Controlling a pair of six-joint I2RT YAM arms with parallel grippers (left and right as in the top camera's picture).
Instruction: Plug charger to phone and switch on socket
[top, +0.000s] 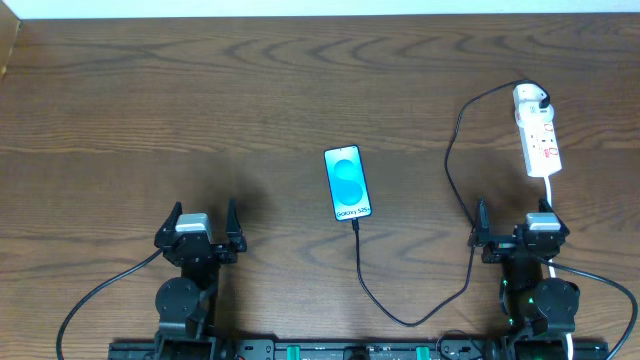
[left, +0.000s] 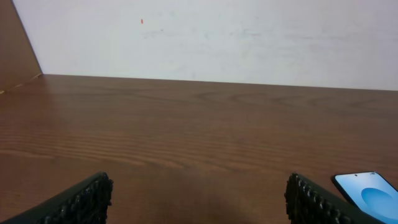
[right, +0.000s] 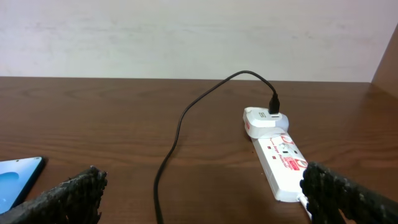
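Observation:
The phone (top: 348, 183) lies at the table's middle, its screen lit blue; its corner also shows in the left wrist view (left: 367, 191) and in the right wrist view (right: 17, 183). The black charger cable (top: 452, 150) runs from the phone's near end, loops toward the front, then up to the white adapter (top: 529, 98) seated in the socket strip (top: 540, 140). In the right wrist view the cable (right: 177, 134) reaches the adapter (right: 264, 119) on the strip (right: 283, 163). My left gripper (top: 203, 222) is open and empty at the front left. My right gripper (top: 515, 220) is open and empty just in front of the strip.
The strip's white lead (top: 550, 192) runs toward the front past my right gripper. A pale wall (left: 205, 37) stands beyond the table's far edge. A brown panel (left: 15, 56) rises at the far left corner.

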